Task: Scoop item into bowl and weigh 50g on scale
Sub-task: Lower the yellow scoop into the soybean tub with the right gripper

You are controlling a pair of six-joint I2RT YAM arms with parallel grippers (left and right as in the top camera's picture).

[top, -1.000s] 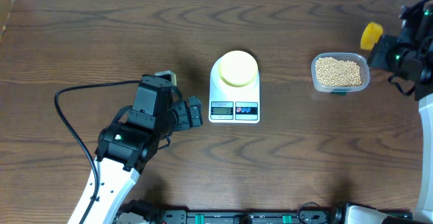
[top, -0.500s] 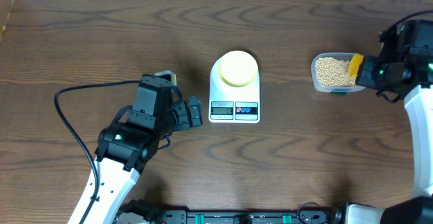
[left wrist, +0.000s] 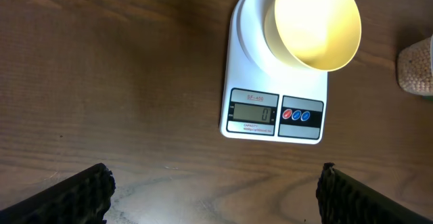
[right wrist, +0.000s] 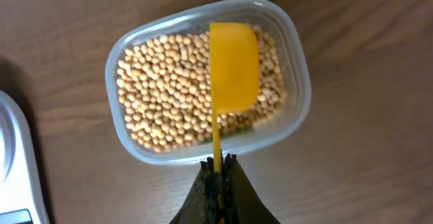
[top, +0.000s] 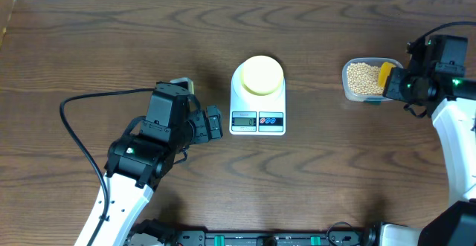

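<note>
At the upper right of the overhead frame, the tan beans lie heaped in a clear plastic tub on the table. Over them sits a bright yellow scoop, its bowl above the right half of the heap; whether it touches the beans cannot be told. The right hand is closed tight on the scoop's thin handle, just outside the tub's near rim. Well to the left, at frame centre, the pale yellow bowl stands on the upper part of the white scale, whose display reads 0. Lower left of the scale, the left hand has its fingers spread fully apart, holding nothing and pointing toward the scale.
</note>
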